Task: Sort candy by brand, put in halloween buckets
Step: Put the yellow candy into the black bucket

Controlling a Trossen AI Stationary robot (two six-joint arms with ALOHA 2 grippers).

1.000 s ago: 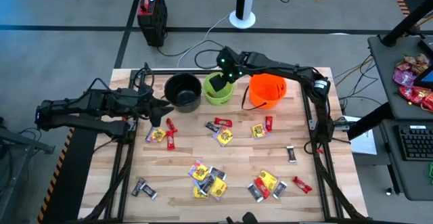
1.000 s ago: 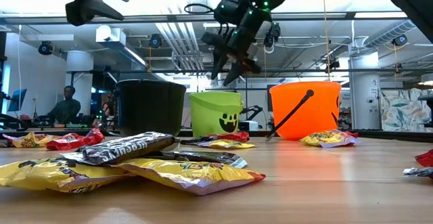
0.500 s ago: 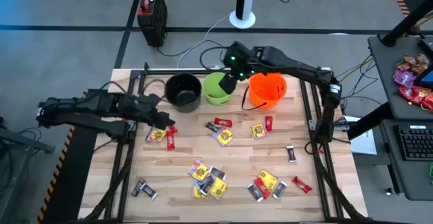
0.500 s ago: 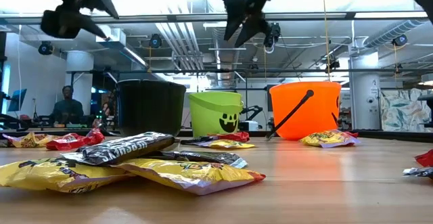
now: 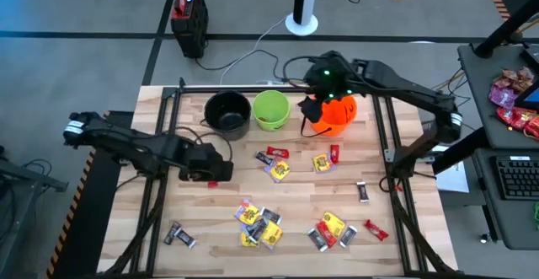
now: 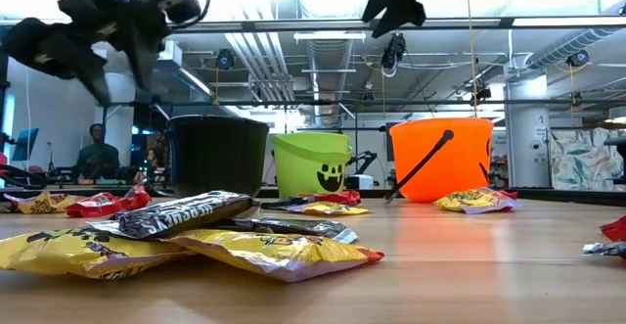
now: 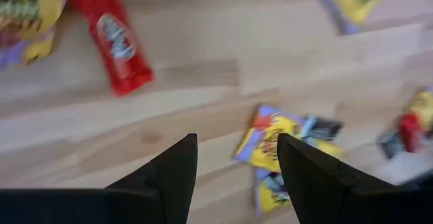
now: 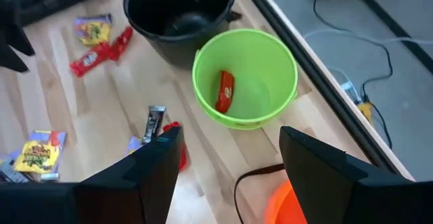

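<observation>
Wooden table (image 5: 227,220) holds scattered candy (image 5: 260,222) below the green bucket (image 5: 271,109), which has one red bar (image 8: 225,91) inside. Both the left gripper (image 7: 235,162) and right gripper (image 8: 230,158) are open and empty. Clustered wrappers risk the left gripper pinching two brands together.

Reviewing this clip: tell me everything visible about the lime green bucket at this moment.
The lime green bucket is a small round pail of glossy plastic, standing upright on the wooden table near its far edge, between the black bucket and the orange bucket. From table level it shows a black grinning face on its side and a rolled rim. Inside, the right wrist view shows one red bar lying on the bottom. No handle is visible. It looks very close to the black bucket; contact is unclear. No pincer touches it.
</observation>
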